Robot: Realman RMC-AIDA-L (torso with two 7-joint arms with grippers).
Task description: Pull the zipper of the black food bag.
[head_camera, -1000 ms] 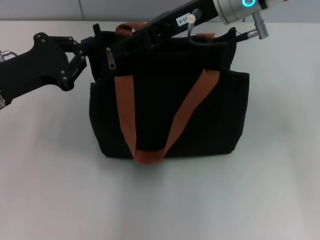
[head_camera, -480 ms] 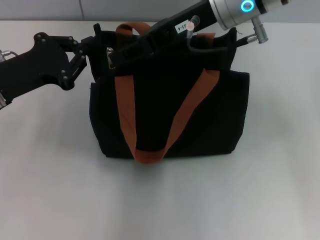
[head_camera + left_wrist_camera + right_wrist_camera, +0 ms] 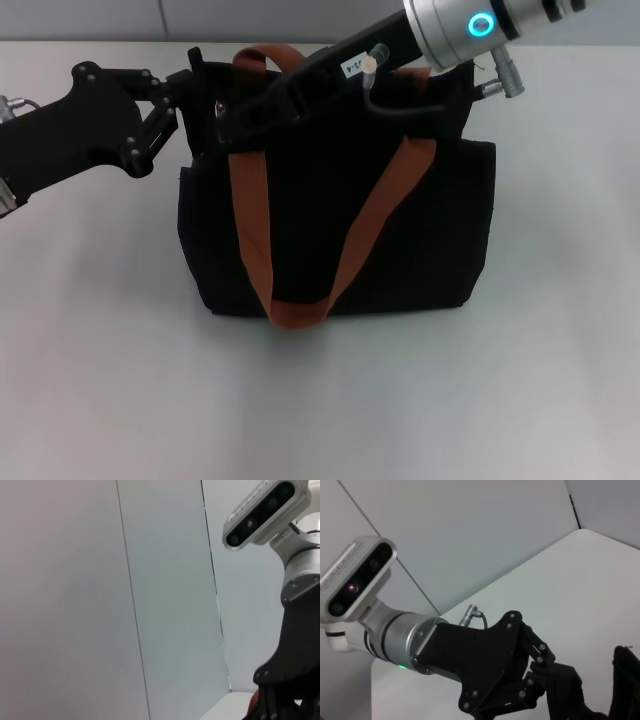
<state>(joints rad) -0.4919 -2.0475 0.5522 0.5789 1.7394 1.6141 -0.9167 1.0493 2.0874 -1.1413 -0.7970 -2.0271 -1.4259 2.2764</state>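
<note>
The black food bag (image 3: 400, 230) stands upright in the middle of the white table, its orange-brown strap handles (image 3: 250, 230) hanging down its front. My left gripper (image 3: 186, 86) is shut on the bag's top left corner. The right wrist view shows that gripper (image 3: 564, 684) closed on dark fabric, with the bag's edge (image 3: 626, 680) beside it. My right gripper (image 3: 228, 113) reaches in from the upper right along the bag's top and sits right at the zipper (image 3: 218, 106). Only a sliver of the silver pull shows beside the gripper tip.
The white table (image 3: 100, 350) spreads around the bag on all sides. A grey wall runs behind it. The left wrist view shows wall panels and my right arm's silver wrist (image 3: 300, 580) with its camera.
My right gripper has moved left along the bag's top until it covers most of the zipper pull. The left gripper has kept its hold on the corner.
</note>
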